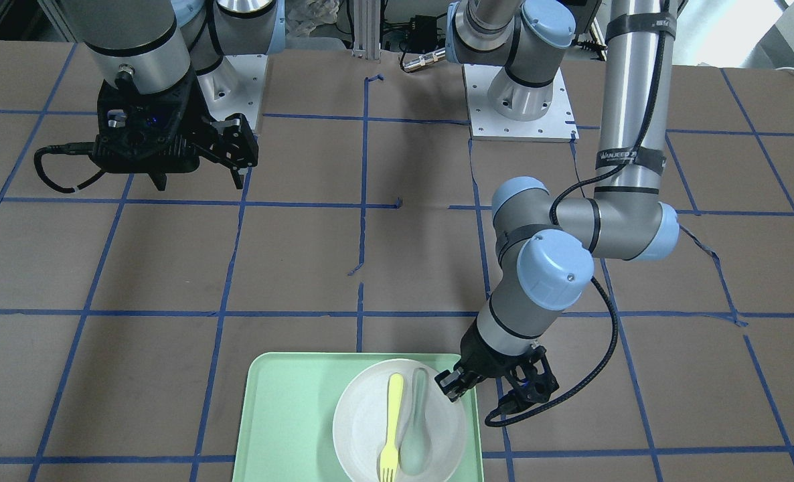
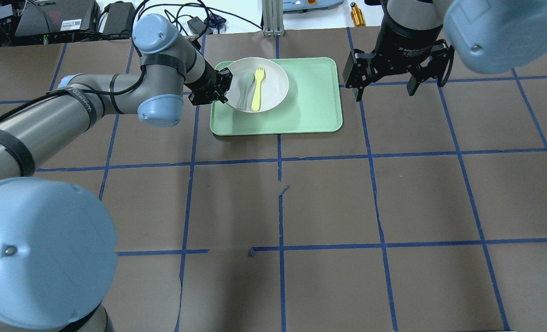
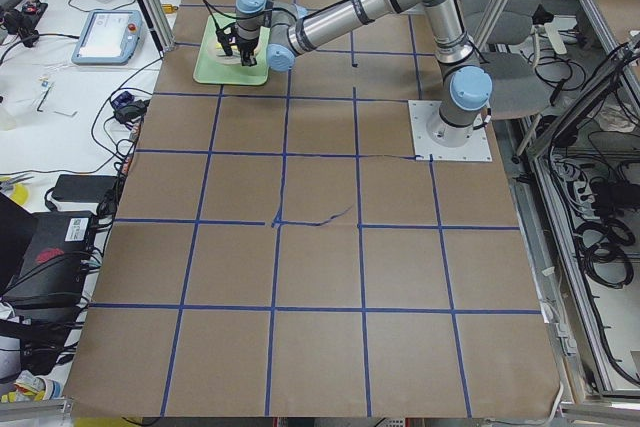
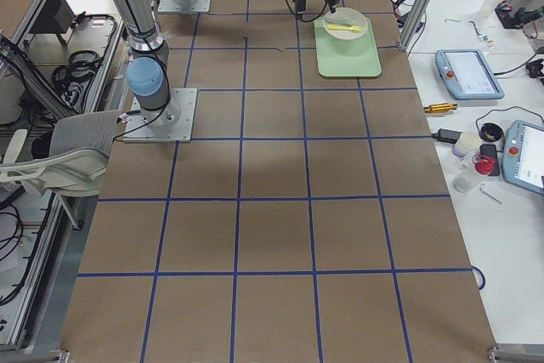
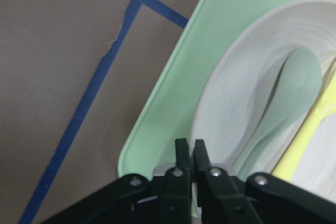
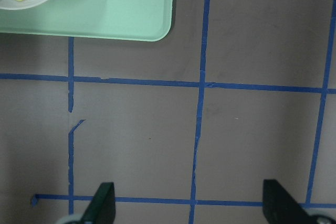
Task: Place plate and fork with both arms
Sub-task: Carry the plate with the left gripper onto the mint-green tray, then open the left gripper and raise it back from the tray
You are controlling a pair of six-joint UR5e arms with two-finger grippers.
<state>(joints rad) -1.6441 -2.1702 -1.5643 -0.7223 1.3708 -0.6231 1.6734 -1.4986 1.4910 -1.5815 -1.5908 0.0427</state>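
Note:
The white plate [image 2: 276, 82] is held just above the left part of the mint-green tray [image 2: 310, 101]. The pale-yellow fork [image 2: 256, 88] lies in the plate beside a grey-green spoon [image 2: 243, 90]. My left gripper [image 2: 222, 87] is at the plate's left rim, its jaws closed on the rim; the left wrist view shows the fingertips [image 5: 182, 153] pinching the plate [image 5: 236, 93] edge. In the front view the left gripper [image 1: 457, 387] touches the plate [image 1: 363, 422] on that view's right. My right gripper [image 2: 384, 92] hangs open and empty above the table, right of the tray.
Brown paper with a blue tape grid [image 2: 280, 157] covers the table. The tray sits at the far edge of the table. Cables and a brass-coloured part [image 2: 357, 14] lie beyond that edge. The right wrist view shows the tray corner [image 6: 157, 24] and bare paper below.

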